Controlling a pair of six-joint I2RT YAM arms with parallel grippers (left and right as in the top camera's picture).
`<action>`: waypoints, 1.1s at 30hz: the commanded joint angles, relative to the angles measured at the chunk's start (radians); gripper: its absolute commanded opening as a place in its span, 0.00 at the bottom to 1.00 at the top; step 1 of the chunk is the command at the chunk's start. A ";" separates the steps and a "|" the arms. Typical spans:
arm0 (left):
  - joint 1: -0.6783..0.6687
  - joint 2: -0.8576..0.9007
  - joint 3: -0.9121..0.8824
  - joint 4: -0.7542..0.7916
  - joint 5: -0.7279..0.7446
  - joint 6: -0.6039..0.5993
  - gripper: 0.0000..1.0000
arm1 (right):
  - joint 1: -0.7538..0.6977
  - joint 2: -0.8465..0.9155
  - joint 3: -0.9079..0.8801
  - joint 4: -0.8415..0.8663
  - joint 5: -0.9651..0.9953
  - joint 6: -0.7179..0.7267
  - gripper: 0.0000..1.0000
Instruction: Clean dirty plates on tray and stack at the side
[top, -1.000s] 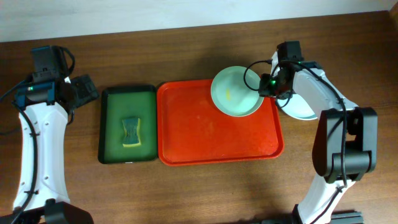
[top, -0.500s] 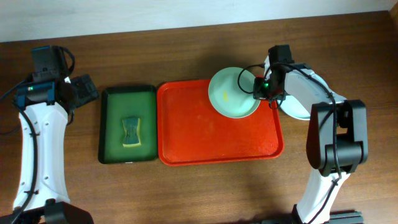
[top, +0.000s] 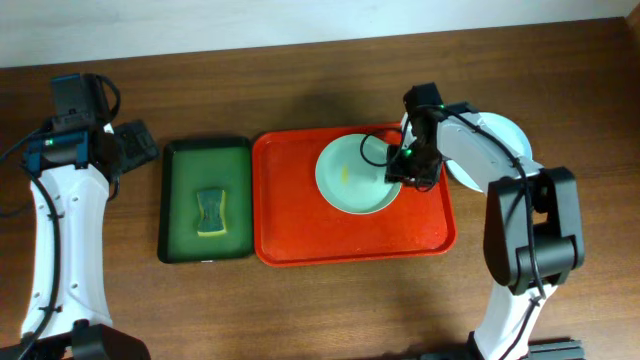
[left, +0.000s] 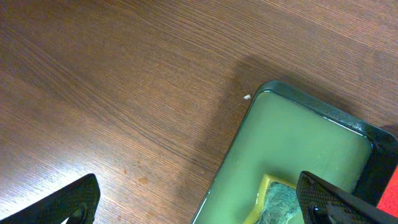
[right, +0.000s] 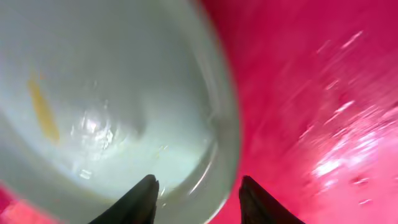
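Note:
A pale mint-blue plate (top: 352, 175) with a yellow smear (top: 345, 175) lies about midway across the red tray (top: 300, 222). My right gripper (top: 400, 170) is at the plate's right rim. In the right wrist view its jaws (right: 198, 200) stand apart astride that rim: one finger is over the plate (right: 93, 93), the other over the tray (right: 311, 93), with gaps showing. A second pale plate (top: 508, 138) rests on the table right of the tray, partly hidden by the right arm. My left gripper (top: 135, 148) hangs wide open over the table, holding nothing.
A dark green tray (top: 180, 200) with a yellow-green sponge (top: 210, 212) sits left of the red tray. In the left wrist view, the green tray's corner (left: 298, 143) and the sponge (left: 283, 202) lie under the open left gripper (left: 198, 202).
The right gripper has brought the plate left and toward the front, from overhanging the tray's far right corner to lying inside it. The left arm has not moved.

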 joint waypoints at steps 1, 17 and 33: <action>0.003 -0.008 0.007 -0.001 -0.007 -0.014 0.99 | 0.001 -0.026 0.021 0.047 0.118 -0.047 0.38; 0.003 -0.008 0.007 -0.001 -0.007 -0.014 0.99 | 0.004 -0.007 -0.030 0.101 0.119 -0.047 0.21; 0.003 -0.008 0.007 -0.001 -0.007 -0.014 0.99 | 0.114 -0.007 -0.081 0.057 0.045 0.016 0.05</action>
